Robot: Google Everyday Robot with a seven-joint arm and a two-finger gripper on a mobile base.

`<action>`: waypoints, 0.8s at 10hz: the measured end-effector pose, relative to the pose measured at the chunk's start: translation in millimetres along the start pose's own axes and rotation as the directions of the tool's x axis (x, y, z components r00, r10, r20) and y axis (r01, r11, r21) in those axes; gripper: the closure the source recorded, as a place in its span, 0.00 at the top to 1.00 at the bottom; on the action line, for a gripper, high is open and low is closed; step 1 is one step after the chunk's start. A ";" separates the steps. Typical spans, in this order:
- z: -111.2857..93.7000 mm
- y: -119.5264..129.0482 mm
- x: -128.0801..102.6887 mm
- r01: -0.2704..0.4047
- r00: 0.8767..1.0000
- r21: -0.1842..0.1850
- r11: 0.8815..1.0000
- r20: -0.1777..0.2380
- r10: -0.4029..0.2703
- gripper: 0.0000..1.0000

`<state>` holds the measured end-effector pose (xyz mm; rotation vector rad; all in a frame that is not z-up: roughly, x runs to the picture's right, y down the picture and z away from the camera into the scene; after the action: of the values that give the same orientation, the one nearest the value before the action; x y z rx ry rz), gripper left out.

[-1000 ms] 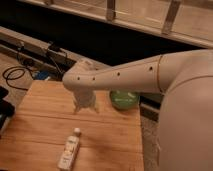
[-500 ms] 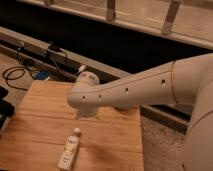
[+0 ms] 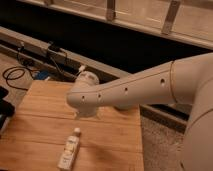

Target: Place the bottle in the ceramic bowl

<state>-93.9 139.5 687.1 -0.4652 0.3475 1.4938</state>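
**Tool.** The gripper (image 3: 85, 113) is hanging below the wrist of the white, tube-shaped robot arm (image 3: 130, 90). It is over the middle of the light wooden slatted table (image 3: 35, 125), somewhat nearer the table's far edge than its front edge. It is part open. It is not carrying the task's object.

**Object.** The small slim white plastic bottle (image 3: 70, 149), with a white cap (image 3: 76, 131) and a pale label, is lying on its side near the table's front edge. Its cap is pointing toward the far edge and so toward the gripper. Bottle and gripper are standing apart, with bare table between them.

**Handling, as judged.**
- The bottle is likely light and fairly stiff, though thin plastic may yield under a hard squeeze.
- The skin looks smooth, and the round body may roll on the table if nudged.
- The best hold appears to be across the narrow width at mid-body, on the label, not at the cap.

**Arm pose.** The arm is reaching in from the table's right side, sloping down and leftward across the table's far right part. The wrist is turning downward over the middle.

**Target.** The ceramic bowl is showing only as a green sliver below the arm. The rest is hidden behind the arm.

**Surroundings.** Black cables (image 3: 15, 75) are lying beyond the table's far left corner.
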 end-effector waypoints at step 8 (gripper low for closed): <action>15.4 46.1 44.6 0.072 0.996 -0.040 0.997 -0.053 -0.075 0.65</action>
<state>-138.4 186.6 674.5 -0.5447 0.3415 1.4203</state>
